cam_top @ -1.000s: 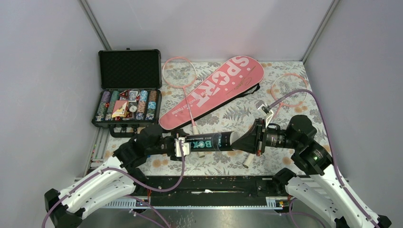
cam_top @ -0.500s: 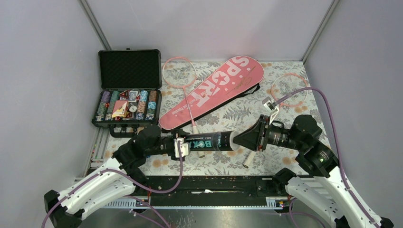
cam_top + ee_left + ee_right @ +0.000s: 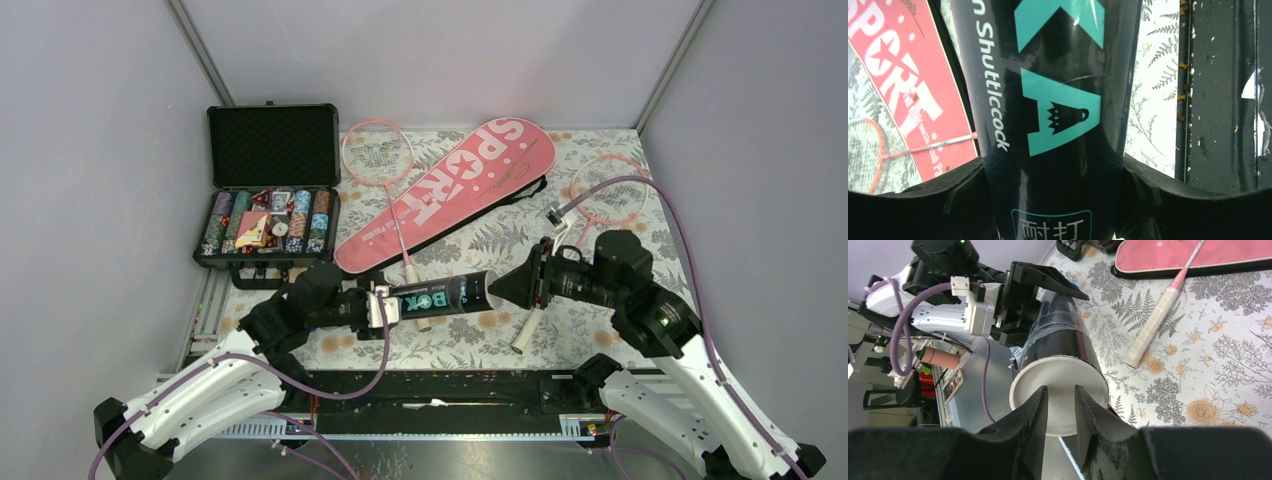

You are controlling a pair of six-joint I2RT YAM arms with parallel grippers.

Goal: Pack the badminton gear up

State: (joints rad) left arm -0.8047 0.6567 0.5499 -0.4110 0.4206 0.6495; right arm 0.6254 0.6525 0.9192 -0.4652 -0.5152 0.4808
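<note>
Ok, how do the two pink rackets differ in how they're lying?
The left racket lies with its shaft across the pink bag; the right racket lies on the tablecloth, clear of it. The left one shows nearly whole; the right arm hides the other's shaft. Both have pink frames and white handles.
</note>
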